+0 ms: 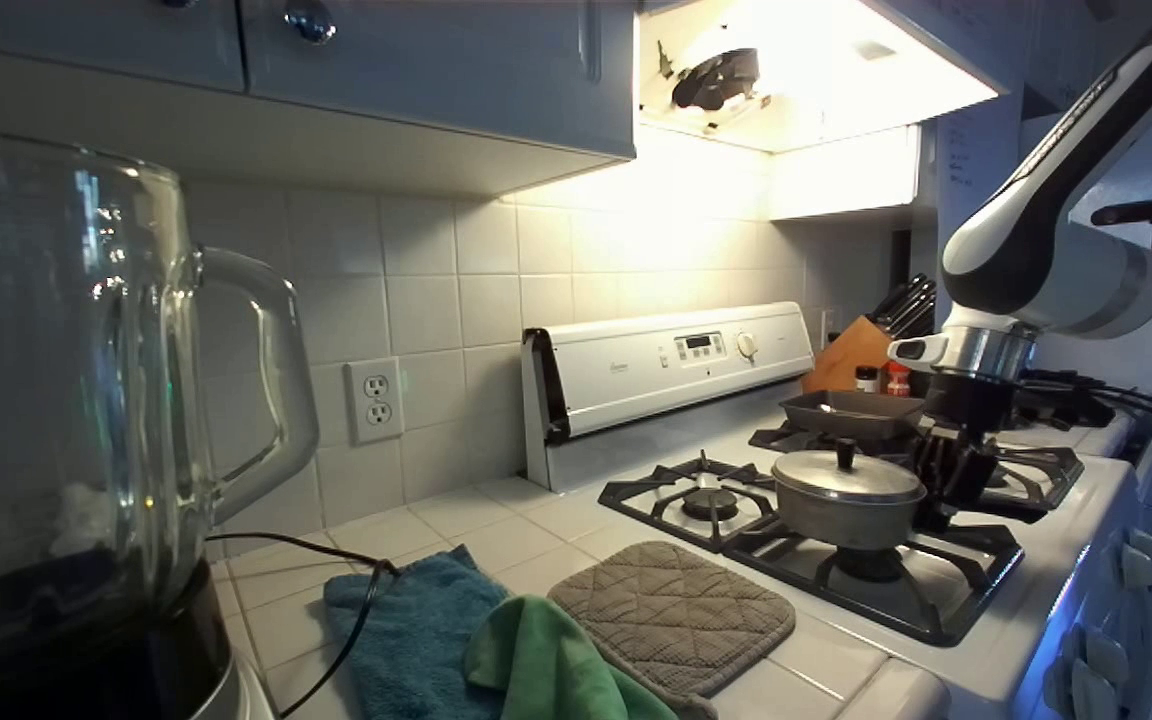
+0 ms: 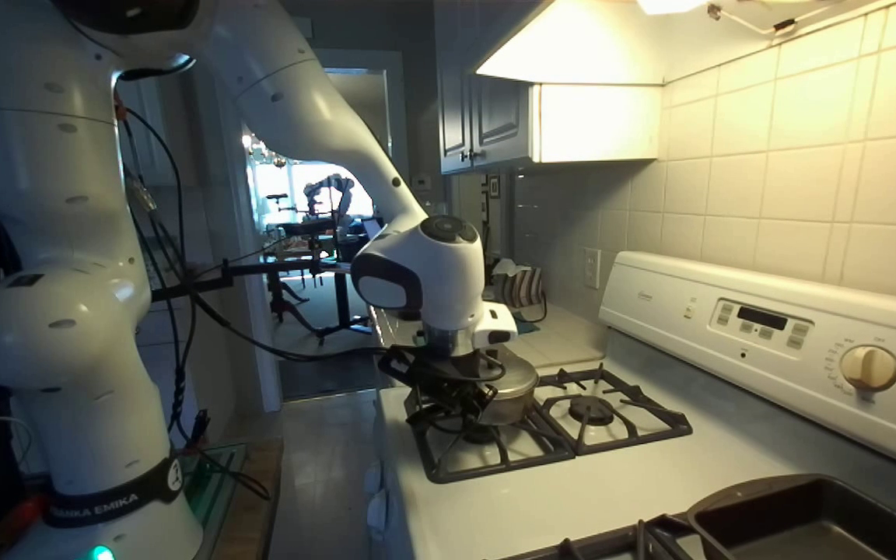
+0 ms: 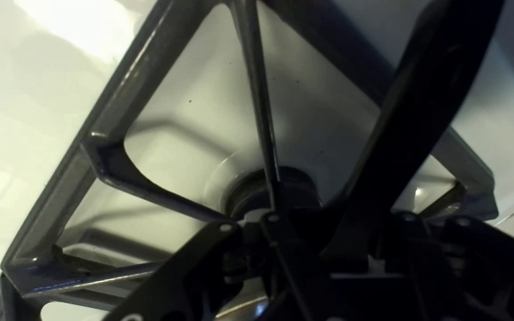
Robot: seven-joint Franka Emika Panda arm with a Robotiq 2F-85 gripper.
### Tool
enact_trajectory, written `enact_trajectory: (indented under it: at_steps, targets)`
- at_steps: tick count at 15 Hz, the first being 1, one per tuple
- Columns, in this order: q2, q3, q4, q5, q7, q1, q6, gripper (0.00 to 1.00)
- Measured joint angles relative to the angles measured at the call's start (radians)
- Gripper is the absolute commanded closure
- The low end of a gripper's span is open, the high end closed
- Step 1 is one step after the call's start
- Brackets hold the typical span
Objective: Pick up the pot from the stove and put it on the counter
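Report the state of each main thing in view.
Pot: lid on, upright on a burner grate.
Claw: at the pot's handle; cannot tell if shut on it.
Stove: no flame visible.
Display: looks dark.
Hood light: on.
Baking pan: uncovered.
Quilted mat: flat on the counter.
Green cloth: crumpled.
Blue towel: rumpled.
Knife block: holding knives.
Cabinet doors: shut.
Blender: upright.

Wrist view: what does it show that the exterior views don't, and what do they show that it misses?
Only the wrist view shows small dark specks on the white stove, between the grate bars.

Only the exterior views show the back panel with its dial, the tiled counter and a dark baking pan; all appear in both.

Shared: the gripper, the grate with its burner, and the pot, which in the wrist view is apparently just a black handle and a silvery sliver.
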Motion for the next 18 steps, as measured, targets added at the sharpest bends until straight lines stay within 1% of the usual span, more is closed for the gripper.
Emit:
enact_trajectory:
  at_steps: [6, 10, 14, 18]
  targets:
    - [0.000, 0.000, 0.001, -0.007, 0.002, 0.000, 0.000, 0.87]
    - [0.005, 0.000, 0.010, -0.052, 0.013, 0.000, 0.000, 0.87]
    - [0.019, 0.055, 0.040, -0.141, 0.043, -0.052, -0.003, 0.87]
    - [0.035, 0.096, 0.079, -0.172, 0.042, -0.091, -0.036, 0.87]
